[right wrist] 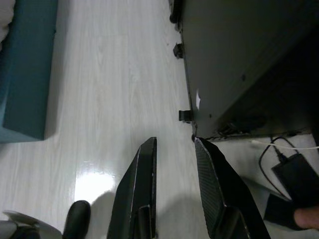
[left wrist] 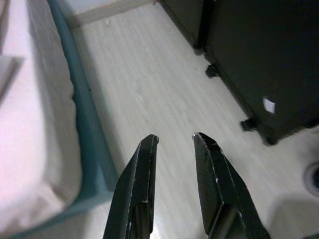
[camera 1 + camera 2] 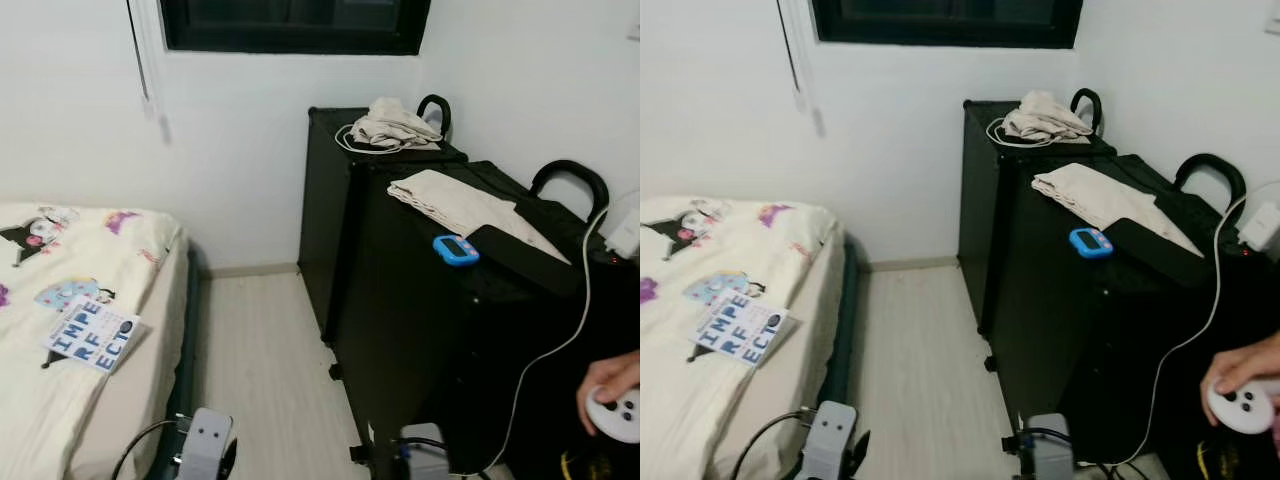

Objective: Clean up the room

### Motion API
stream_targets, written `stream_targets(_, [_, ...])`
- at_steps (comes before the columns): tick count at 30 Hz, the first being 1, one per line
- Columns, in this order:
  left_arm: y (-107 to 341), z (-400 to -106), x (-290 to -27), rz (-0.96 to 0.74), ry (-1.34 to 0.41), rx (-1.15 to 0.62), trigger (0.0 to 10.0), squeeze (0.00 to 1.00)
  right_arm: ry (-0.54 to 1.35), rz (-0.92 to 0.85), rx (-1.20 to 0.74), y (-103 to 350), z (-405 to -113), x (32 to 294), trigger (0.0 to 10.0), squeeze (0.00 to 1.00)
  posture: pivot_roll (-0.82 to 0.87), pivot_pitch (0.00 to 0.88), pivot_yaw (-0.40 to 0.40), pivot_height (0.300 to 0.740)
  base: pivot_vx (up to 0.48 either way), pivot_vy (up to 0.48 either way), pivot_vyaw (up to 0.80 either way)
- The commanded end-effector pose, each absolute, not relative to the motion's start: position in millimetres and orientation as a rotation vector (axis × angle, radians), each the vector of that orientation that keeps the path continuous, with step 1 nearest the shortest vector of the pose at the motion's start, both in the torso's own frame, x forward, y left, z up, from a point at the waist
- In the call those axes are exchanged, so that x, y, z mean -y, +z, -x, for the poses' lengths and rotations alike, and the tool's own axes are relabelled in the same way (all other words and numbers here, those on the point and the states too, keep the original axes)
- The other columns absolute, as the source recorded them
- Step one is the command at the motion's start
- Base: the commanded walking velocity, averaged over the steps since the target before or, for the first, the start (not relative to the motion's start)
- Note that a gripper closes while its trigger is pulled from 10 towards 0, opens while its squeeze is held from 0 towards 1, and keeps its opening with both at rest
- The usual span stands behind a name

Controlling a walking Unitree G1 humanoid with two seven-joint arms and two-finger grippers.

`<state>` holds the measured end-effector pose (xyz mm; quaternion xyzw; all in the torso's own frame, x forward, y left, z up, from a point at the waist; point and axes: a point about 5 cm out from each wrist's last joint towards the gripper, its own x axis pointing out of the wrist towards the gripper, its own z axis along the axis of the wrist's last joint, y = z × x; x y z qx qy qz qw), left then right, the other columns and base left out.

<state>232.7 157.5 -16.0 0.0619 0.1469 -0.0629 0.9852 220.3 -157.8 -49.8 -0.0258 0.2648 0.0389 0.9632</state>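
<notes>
A book with blue letters [image 3: 92,335] lies on the bed [image 3: 60,300] at my left. On the black cases [image 3: 440,300] at my right rest a beige folded cloth [image 3: 450,200], a crumpled cloth with a white cable [image 3: 393,128], a blue timer [image 3: 456,249] and a black flat thing [image 3: 522,258]. Both arms hang low; their wrists show at the bottom edge of the eye views. My left gripper [image 2: 174,141] stands open over the pale floor beside the bed. My right gripper [image 1: 174,142] is open over the floor by the case's foot.
A person's hand [image 3: 610,385] holds a white controller [image 3: 618,412] at the lower right. A white cable [image 3: 560,340] runs down the case's front. A strip of pale wood floor [image 3: 260,370] lies between bed and cases. A power brick and cables [image 1: 294,172] lie by the case.
</notes>
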Motion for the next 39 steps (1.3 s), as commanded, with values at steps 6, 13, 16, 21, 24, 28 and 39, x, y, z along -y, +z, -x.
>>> stream_targets(6, [-20.3,-227.4,-155.1,-0.114,-0.138,-0.318,10.0,0.00,0.063,0.060,-0.555,-52.7,-216.2,162.4,10.0,0.00,0.03,0.113,-0.053,0.740,0.347,0.000,0.00])
stream_targets(13, [-20.1,-227.9,-154.9,-0.114,-0.140,-0.318,10.0,0.00,0.063,0.059,-0.557,-52.6,-217.0,162.1,10.0,0.00,0.03,0.112,-0.052,0.740,0.348,0.000,0.00])
stream_targets(16, [-20.0,-228.5,-154.9,-0.115,-0.142,-0.317,10.0,0.00,0.062,0.060,-0.555,-52.1,-217.8,162.1,10.0,0.00,0.03,0.113,-0.052,0.740,0.349,0.000,0.00])
stream_targets(21, [-19.8,-228.7,-155.0,-0.114,-0.141,-0.316,10.0,0.00,0.062,0.060,-0.553,-51.9,-218.1,162.0,10.0,0.00,0.03,0.111,-0.052,0.740,0.346,0.000,0.00])
stream_targets(24, [-19.5,-229.2,-154.9,-0.116,-0.141,-0.315,10.0,0.00,0.062,0.059,-0.553,-51.7,-218.5,161.9,10.0,0.00,0.03,0.111,-0.049,0.740,0.344,0.000,0.00])
stream_targets(28, [-19.3,-229.7,-154.7,-0.116,-0.142,-0.315,10.0,0.00,0.061,0.059,-0.552,-51.5,-218.9,161.9,10.0,0.00,0.03,0.112,-0.049,0.740,0.345,0.000,0.00])
stream_targets(39, [-18.7,-230.8,-155.0,-0.117,-0.144,-0.314,10.0,0.00,0.060,0.059,-0.552,-51.2,-219.7,161.5,10.0,0.00,0.03,0.112,-0.048,0.740,0.344,0.000,0.00])
